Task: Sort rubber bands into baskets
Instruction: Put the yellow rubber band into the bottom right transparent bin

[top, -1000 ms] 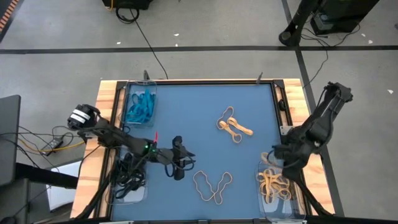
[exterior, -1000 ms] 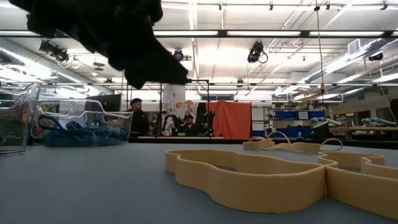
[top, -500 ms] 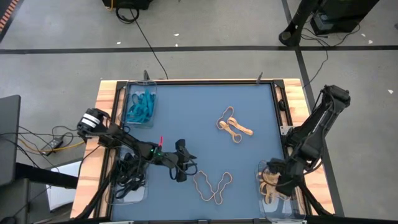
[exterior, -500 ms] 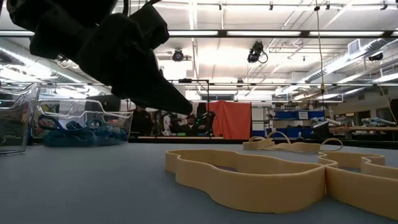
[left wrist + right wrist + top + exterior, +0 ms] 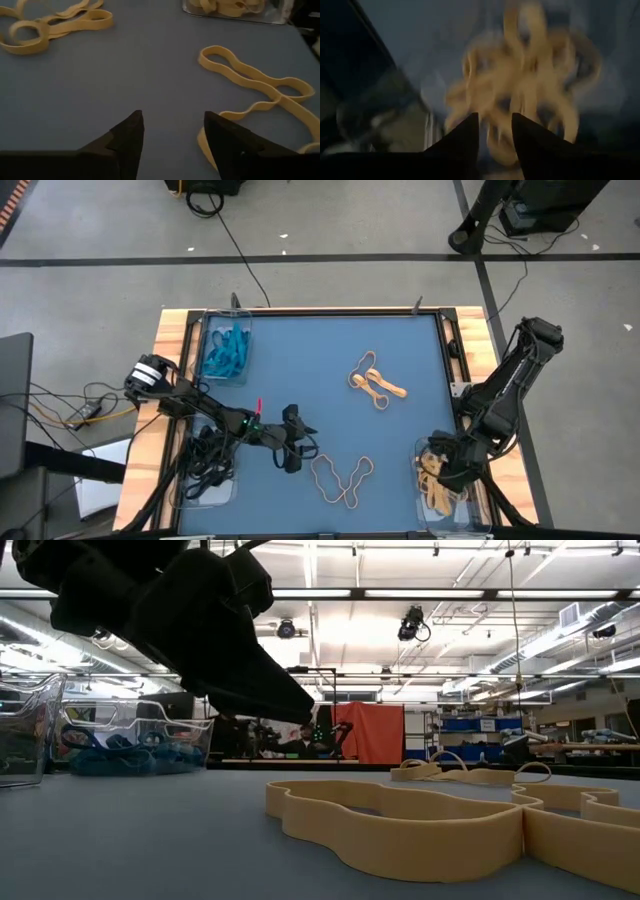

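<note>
Now the left hand (image 5: 172, 131) hovers spread and empty beside a tan band (image 5: 260, 85), while the right hand (image 5: 495, 131), parted, overhangs blurred tan bands (image 5: 530, 85).

arms: 2, dark/blk, jointed | L arm (image 5: 200, 412): white elbow bands, red+green lights | end effector fingers (image 5: 127, 140): blk, wedge-shaped

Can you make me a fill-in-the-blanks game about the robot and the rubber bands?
1. The rubber bands lying loose on the table are all ____ in color.
2. The tray at the far left corner holds ____ rubber bands.
3. The left gripper hangs over the mat with its fingers ____.
4. The right gripper is above the tray filled with ____ rubber bands.

Missing words: tan; blue; open; tan
</note>
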